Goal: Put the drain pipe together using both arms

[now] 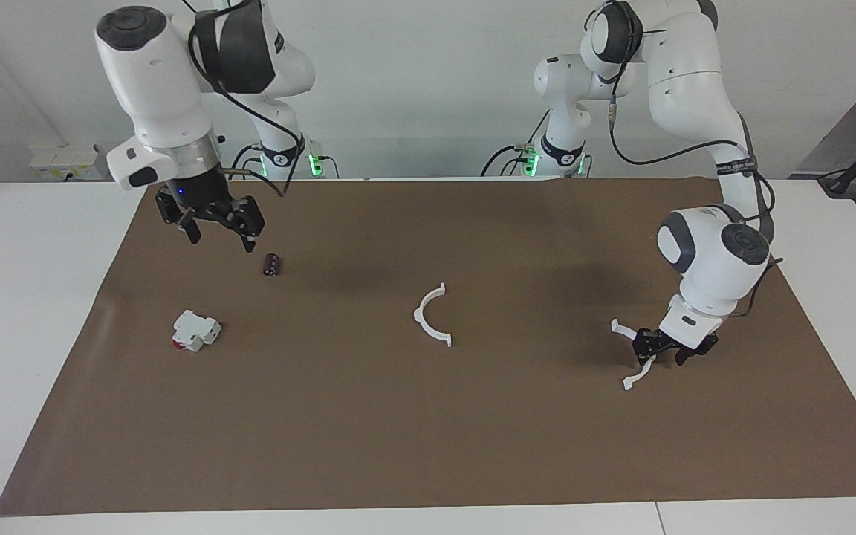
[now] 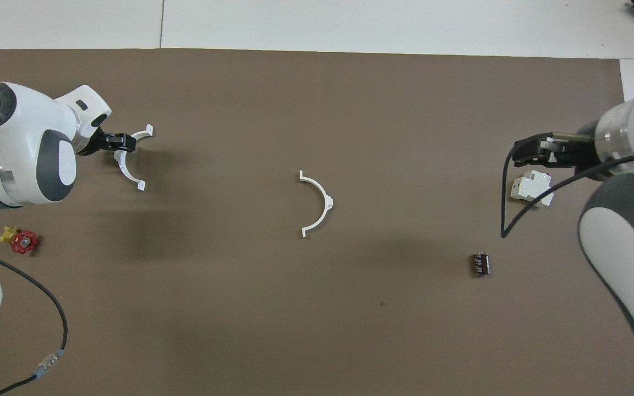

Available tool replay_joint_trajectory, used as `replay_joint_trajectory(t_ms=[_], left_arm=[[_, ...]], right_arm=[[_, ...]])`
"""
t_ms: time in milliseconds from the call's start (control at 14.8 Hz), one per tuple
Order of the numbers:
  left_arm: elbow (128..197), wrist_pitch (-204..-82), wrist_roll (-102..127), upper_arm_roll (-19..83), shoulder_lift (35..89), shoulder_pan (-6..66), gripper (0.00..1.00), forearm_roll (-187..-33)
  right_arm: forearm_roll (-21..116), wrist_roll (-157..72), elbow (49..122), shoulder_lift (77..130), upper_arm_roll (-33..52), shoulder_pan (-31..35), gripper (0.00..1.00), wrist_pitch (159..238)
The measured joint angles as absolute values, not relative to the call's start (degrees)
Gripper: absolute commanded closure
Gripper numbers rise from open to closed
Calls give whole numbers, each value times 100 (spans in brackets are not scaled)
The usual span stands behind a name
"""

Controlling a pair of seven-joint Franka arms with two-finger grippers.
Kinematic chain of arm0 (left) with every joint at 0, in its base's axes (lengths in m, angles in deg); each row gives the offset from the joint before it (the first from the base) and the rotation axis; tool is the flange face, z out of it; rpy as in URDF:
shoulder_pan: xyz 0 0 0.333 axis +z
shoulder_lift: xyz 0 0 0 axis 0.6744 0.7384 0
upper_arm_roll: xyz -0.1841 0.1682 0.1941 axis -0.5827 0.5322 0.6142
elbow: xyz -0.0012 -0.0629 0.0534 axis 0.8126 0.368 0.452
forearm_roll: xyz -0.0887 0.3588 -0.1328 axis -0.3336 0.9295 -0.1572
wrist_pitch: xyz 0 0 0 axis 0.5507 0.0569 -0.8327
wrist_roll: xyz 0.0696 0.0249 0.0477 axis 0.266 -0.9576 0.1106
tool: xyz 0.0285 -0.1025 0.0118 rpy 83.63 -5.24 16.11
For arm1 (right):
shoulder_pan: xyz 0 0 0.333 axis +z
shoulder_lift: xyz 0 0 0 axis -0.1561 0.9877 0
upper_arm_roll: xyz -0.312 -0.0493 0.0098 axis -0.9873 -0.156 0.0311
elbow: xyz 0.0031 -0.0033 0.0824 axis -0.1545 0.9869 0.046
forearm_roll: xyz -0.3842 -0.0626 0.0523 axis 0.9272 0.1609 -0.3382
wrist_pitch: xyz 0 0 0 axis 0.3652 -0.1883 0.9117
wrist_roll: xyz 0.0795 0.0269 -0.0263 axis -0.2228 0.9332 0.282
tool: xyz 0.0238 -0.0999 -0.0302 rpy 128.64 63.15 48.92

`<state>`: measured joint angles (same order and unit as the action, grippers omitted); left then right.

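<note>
One white half of the drain pipe (image 1: 420, 315) lies on the brown mat near its middle and shows in the overhead view (image 2: 325, 201) too. The other half (image 1: 630, 380) is at the left arm's end of the mat. My left gripper (image 1: 646, 347) is low at the mat and closing on the middle of that half's curve (image 2: 124, 171); the gripper also shows in the overhead view (image 2: 120, 141). My right gripper (image 1: 218, 229) is open and empty, raised over the right arm's end of the mat; in the overhead view (image 2: 534, 151) it is by the blocky part.
A blocky white-and-red part (image 1: 195, 331) (image 2: 531, 190) and a small dark cylinder (image 1: 271, 264) (image 2: 480, 264) lie at the right arm's end. A small red-and-yellow valve (image 2: 22, 241) lies near the left arm, nearer the robots than the half at the left gripper. The mat (image 1: 428, 446) covers the table.
</note>
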<state>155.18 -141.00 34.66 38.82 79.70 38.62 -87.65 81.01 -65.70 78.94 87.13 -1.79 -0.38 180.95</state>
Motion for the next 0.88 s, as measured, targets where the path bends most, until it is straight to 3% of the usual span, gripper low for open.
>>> replay_joint_trajectory(t_ms=[68,203,271,339,406,880], left_arm=[[15577,-14127,3466,3882,7969,3863,33,-8778],[15611,-14136,3465,3881,7965,3862,51,-8799],[15611,-14136,3462,3882,7960,3862,69,-8803],[15611,-14136,3457,3881,7954,3862,95,-8808],[15611,-14136,3442,3876,7939,3860,100,-8820],[15610,-13852,3120,3854,7764,3621,100,-8825]], right_arm=[[8096,-6305,7788,8607,-184,-146,0,17860],[8094,-5915,7488,8503,-287,-251,0,17356],[8093,-5831,7347,8492,-372,-255,0,17138],[8089,-5773,7261,8491,-446,-256,0,17016],[8086,-5753,7239,8491,-484,-257,0,16977],[8085,-5752,7242,8533,-465,-221,0,16975]])
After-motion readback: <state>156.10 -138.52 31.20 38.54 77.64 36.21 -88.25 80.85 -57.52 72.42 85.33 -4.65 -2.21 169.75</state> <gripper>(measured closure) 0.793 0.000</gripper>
